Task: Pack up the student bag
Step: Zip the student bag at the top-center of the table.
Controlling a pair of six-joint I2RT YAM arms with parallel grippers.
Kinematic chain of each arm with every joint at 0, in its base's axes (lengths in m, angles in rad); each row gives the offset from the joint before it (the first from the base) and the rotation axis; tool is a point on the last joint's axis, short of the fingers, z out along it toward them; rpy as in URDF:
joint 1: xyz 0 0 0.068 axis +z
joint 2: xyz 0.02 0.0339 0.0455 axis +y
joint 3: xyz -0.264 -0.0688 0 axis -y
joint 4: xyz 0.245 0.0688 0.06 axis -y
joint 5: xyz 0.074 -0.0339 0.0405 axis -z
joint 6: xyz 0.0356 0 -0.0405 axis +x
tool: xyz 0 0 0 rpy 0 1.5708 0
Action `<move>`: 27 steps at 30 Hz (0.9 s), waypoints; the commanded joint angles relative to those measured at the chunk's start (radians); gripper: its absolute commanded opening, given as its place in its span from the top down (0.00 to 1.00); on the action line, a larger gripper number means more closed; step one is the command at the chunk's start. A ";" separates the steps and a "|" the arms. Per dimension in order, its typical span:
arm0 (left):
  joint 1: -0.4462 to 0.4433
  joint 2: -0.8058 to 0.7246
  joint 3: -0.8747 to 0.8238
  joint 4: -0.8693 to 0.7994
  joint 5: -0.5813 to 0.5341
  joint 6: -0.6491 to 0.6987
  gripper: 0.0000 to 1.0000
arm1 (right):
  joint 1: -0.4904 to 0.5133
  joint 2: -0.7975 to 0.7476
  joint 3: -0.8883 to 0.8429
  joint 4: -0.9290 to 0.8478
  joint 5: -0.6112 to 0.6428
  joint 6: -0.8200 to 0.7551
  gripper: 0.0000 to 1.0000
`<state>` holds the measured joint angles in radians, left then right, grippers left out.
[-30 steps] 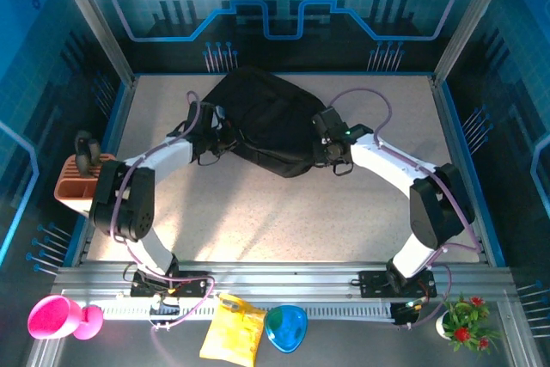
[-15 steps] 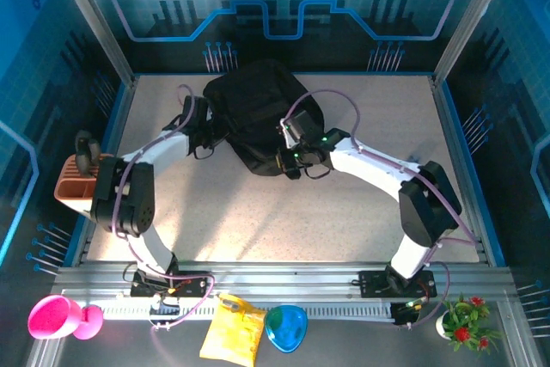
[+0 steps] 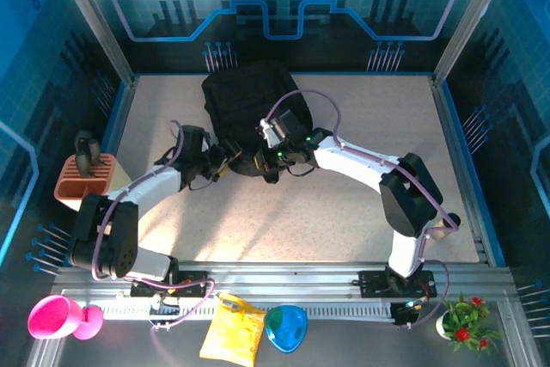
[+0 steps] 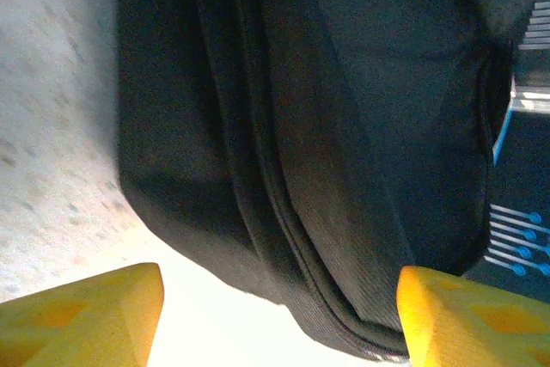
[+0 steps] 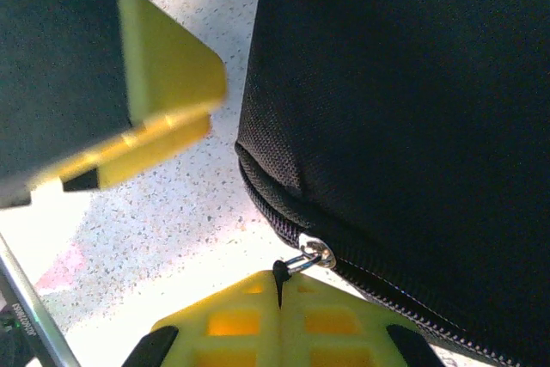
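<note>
1. I see the large black soft fabric backpack [image 3: 249, 109] lying on the pale speckled tabletop [image 3: 344, 212], at the far middle. Both arms reach in to its near edge.
2. The left gripper [image 3: 225, 161] sits just beside the backpack's near-left corner. On its own wrist camera the two yellow fingers [image 4: 77, 320] stand spread wide and empty. The backpack's rounded, seamed edge [image 4: 344, 126] lies just beyond them, apart from both tips.
3. The right gripper [image 3: 265, 163] is at the same near edge, just to the right of the left one.
4. On the right wrist camera, the right gripper [image 5: 279, 328] has its yellow fingers pressed together. They pinch a small black pull tab [image 5: 278, 279], which hangs from a silver ring [image 5: 316, 253] on the zip [image 5: 387, 294] running along the backpack's edge [image 5: 412, 83].
5. I cannot tell whether that zip is open or closed.
6. A terracotta slotted holder [image 3: 82, 180] stands at the table's left edge, well apart from the backpack.
</note>
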<state>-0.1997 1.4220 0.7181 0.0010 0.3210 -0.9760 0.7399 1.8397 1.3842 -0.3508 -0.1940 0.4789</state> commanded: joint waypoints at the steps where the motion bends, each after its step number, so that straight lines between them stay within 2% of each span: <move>1: -0.038 0.012 -0.024 0.160 0.075 -0.137 0.26 | 0.018 0.008 0.025 0.058 -0.055 0.009 1.00; 5: -0.061 0.079 -0.026 0.270 0.057 -0.184 0.25 | 0.023 0.006 0.011 0.064 -0.061 0.015 1.00; 8: -0.070 0.127 -0.010 0.269 0.038 -0.186 0.30 | 0.024 -0.008 -0.007 0.058 -0.043 0.017 1.00; 10: -0.069 0.142 -0.009 0.262 0.018 -0.182 0.38 | 0.022 -0.023 -0.026 0.050 -0.016 0.014 1.00; 15: -0.069 0.151 -0.002 0.189 -0.064 -0.125 0.65 | -0.003 -0.069 -0.099 0.018 0.089 0.027 1.00; 18: -0.069 0.165 -0.002 0.158 -0.093 -0.096 0.74 | -0.040 -0.095 -0.161 0.013 0.127 0.058 1.00; 21: -0.068 0.187 -0.004 0.152 -0.097 -0.086 0.78 | -0.077 -0.115 -0.209 0.010 0.139 0.079 1.00; 27: -0.066 0.209 -0.003 0.161 -0.089 -0.075 0.80 | -0.147 -0.142 -0.250 -0.072 0.256 0.139 1.00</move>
<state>-0.2707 1.6112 0.7044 0.1970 0.2844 -1.0893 0.6319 1.7332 1.1545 -0.3393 -0.0395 0.5671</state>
